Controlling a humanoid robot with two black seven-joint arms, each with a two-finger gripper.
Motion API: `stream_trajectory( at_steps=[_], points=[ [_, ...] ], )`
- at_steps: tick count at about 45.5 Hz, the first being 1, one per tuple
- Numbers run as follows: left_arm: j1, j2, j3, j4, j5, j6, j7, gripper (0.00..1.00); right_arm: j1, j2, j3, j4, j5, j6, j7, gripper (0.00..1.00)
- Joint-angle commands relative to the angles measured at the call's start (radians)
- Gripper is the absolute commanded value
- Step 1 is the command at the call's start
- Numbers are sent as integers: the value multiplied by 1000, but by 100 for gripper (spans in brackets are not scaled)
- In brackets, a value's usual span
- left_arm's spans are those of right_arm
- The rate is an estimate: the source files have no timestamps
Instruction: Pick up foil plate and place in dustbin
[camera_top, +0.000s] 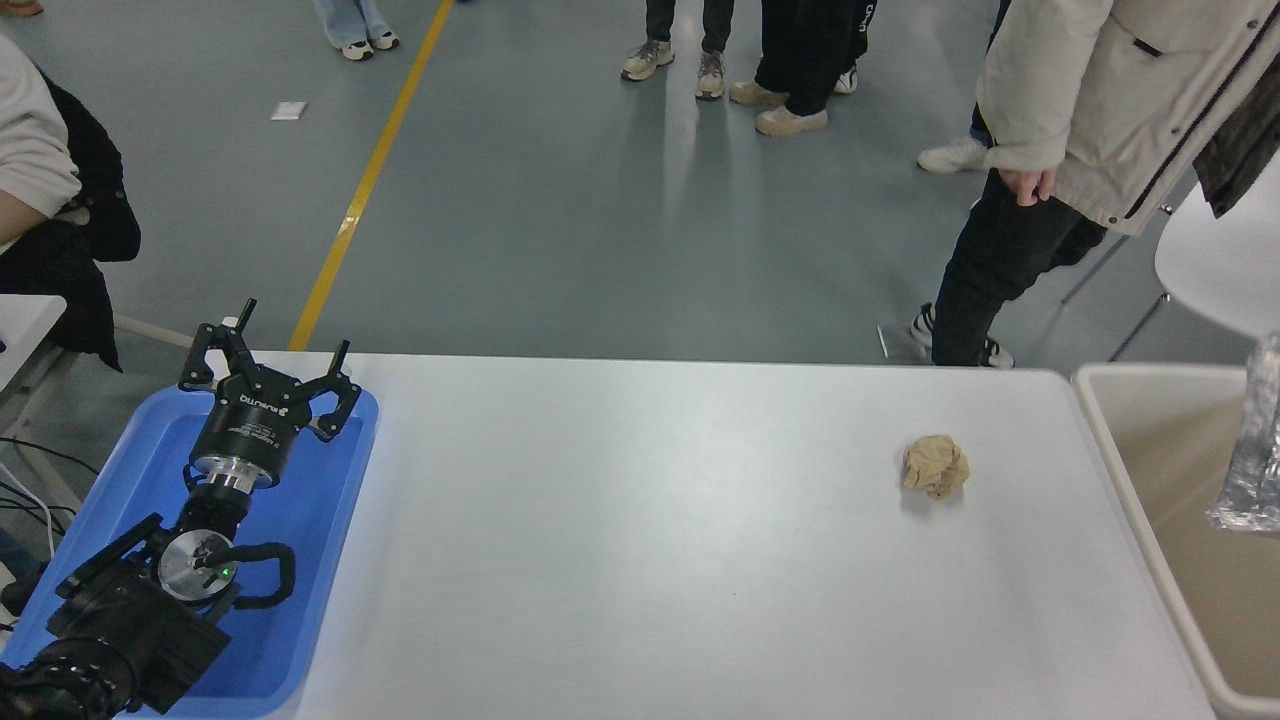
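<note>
Blue plastic tray (300, 520) sits at the counter's (640, 560) left end, and the parked left gripper (268, 352) hangs over it with jaws spread wide, holding nothing. Further right, a crumpled tan paper ball (936, 466) lies alone on the white surface. At the far right, a sliver of the foil plate (1256, 450) shows over the open dustbin (1120, 470), cut off by the picture's edge. The right gripper is out of view.
</note>
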Motion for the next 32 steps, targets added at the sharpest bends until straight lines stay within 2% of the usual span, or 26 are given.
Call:
stream_trajectory(
  at_steps=[1, 17, 18, 21, 22, 32],
  points=[
    [0, 0, 0, 0, 0, 0, 0, 100, -191, 28, 170, -81, 23, -115, 1, 0],
    [0, 0, 0, 0, 0, 0, 0, 100, -239, 24, 196, -133, 23, -121, 1, 0],
    [0, 0, 0, 0, 0, 0, 0, 100, -239, 24, 196, -133, 25, -121, 1, 7],
    [0, 0, 0, 0, 0, 0, 0, 100, -239, 21, 196, -131, 25, -122, 3, 80],
    [0, 0, 0, -1, 0, 0, 0, 100, -241, 21, 194, -131, 20, -122, 3, 100],
    [0, 0, 0, -1, 0, 0, 0, 100, -227, 50, 194, -104, 10, -107, 3, 100]
  ],
)
